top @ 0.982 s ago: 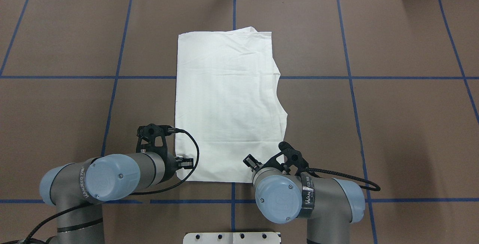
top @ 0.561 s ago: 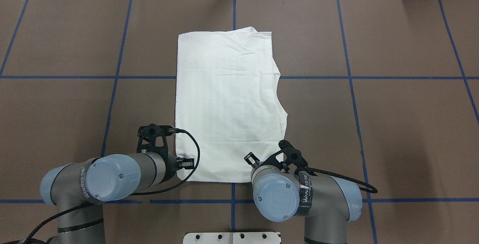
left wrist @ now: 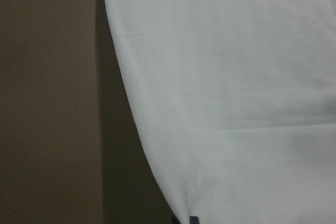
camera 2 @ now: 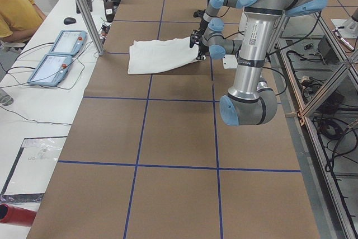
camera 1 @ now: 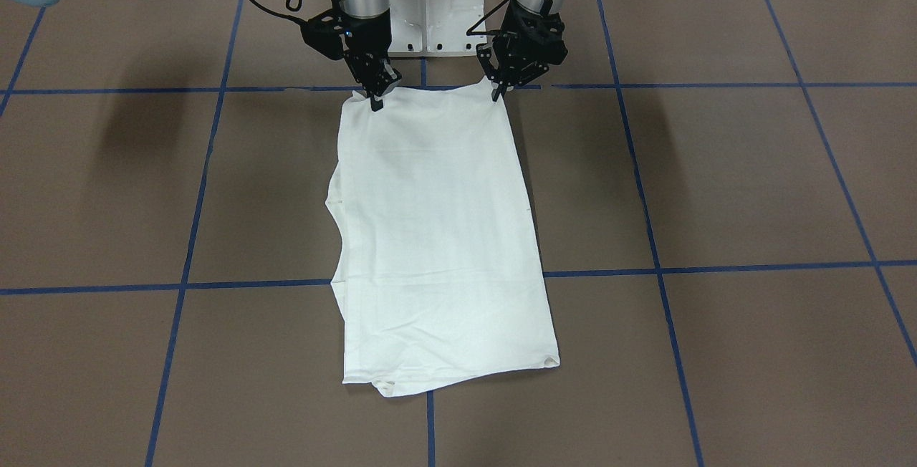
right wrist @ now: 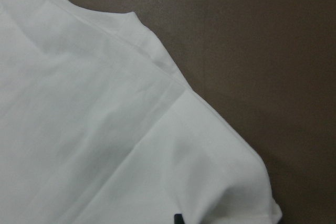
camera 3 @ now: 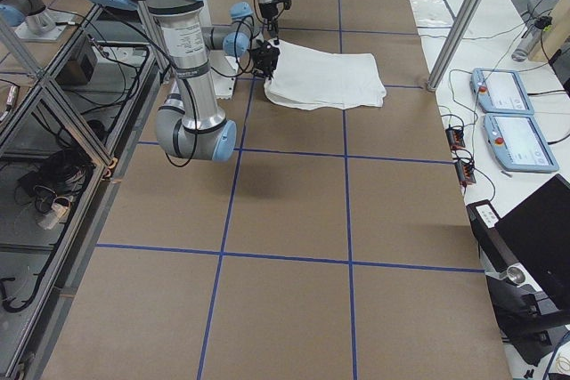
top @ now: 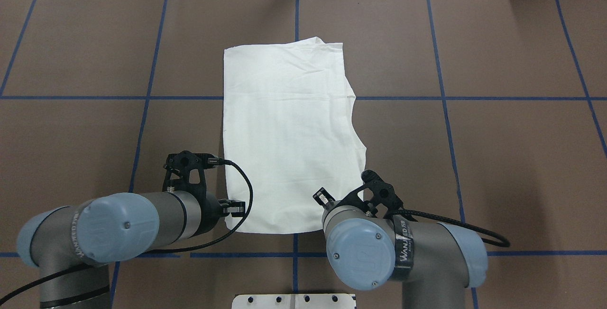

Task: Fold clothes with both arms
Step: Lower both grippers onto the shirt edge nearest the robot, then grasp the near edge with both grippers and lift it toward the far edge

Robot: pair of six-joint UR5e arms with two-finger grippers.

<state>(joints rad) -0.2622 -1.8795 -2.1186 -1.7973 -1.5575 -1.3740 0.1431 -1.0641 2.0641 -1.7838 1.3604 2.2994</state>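
T-shirt point(camera 1: 437, 238): flat, partly folded. Left gripper point(camera 1: 496, 92), right gripper point(camera 1: 375, 99): each clenched on hem corner at near edge. Risk: thin pinch slips during lift; unequal travel skews fold.

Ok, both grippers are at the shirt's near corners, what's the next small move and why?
Probably lift both corners together, evenly. The left gripper and right gripper each seem shut on a corner of the T-shirt at its edge nearest the robot; the rest lies flat on the table. An even lift should keep that edge taut for pulling the shirt toward the robot.
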